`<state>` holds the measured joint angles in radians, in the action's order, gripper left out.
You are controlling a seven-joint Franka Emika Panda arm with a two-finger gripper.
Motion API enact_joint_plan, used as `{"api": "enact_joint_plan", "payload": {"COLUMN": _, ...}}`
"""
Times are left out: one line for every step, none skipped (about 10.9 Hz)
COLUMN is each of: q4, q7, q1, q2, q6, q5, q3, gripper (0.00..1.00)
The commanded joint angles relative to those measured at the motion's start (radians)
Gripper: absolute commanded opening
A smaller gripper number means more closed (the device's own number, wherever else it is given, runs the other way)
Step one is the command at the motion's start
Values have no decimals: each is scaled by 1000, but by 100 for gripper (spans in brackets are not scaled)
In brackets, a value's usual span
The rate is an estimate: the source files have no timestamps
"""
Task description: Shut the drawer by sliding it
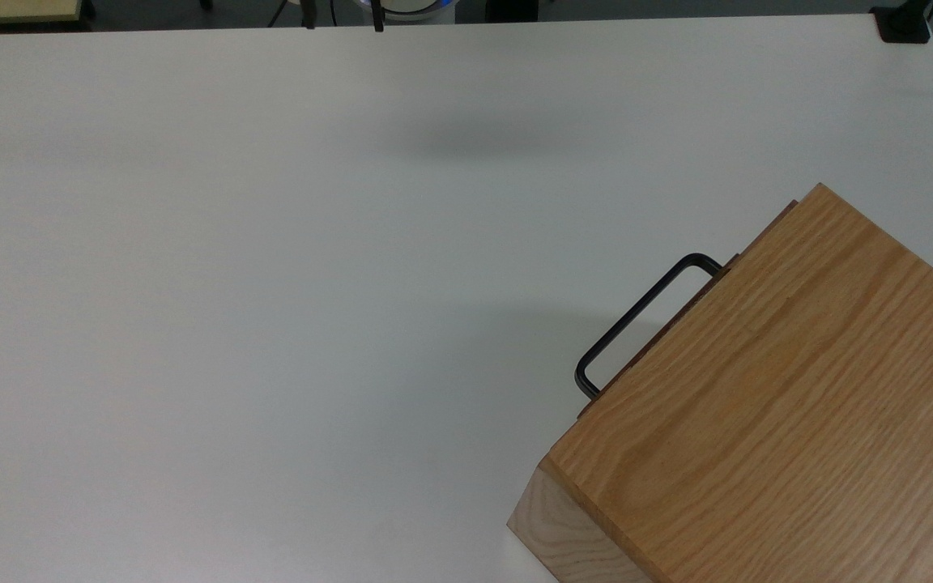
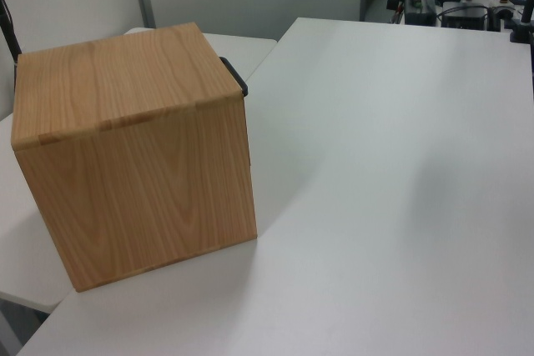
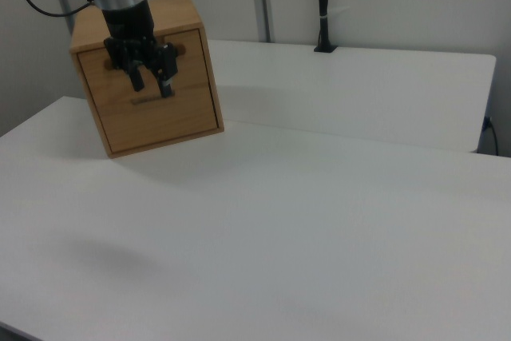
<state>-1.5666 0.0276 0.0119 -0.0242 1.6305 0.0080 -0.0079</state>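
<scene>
Showing the drawer (image 1: 669, 334), apparently pushed almost flush into the oak cabinet (image 1: 774, 397) at the top view's lower right, while the gripper (image 3: 149, 81) hangs well apart, fingers spread and empty: any renewed push risks shoving the whole cabinet across the white table (image 1: 272, 283).

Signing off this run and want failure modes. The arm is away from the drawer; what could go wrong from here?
1. The drawer looks shut, but the top view shows a thin strip of its front past the cabinet top, so it may not be fully seated.
2. In the left view the cabinet stands near the table edge; another push could slide it off.
3. The handle sticks out; the gripper could snag it.
</scene>
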Motion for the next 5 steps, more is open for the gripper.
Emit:
{"api": "enact_joint_plan", "payload": {"q4": -13, "q7": 8, "q1": 3, "q2": -11, "q6": 37, "q5": -7, "q3": 0, "gripper": 100}}
{"api": "enact_joint_plan", "payload": {"q4": -16, "q7": 67, "q1": 5, "q2": -7, "q6": 72, "q5": -3, "q3": 0, "gripper": 100}}
{"api": "enact_joint_plan", "payload": {"q4": -16, "q7": 147, "q1": 7, "q2": -5, "q6": 83, "q5": 9, "q3": 2, "gripper": 100}}
{"api": "enact_joint_plan", "payload": {"q4": -21, "q7": 155, "q1": 7, "q2": -7, "q6": 78, "q5": 15, "q3": 2, "gripper": 100}}
{"api": "enact_joint_plan", "payload": {"q4": -23, "q7": 137, "q1": 8, "q2": -7, "q6": 75, "q5": 15, "q3": 2, "gripper": 100}}
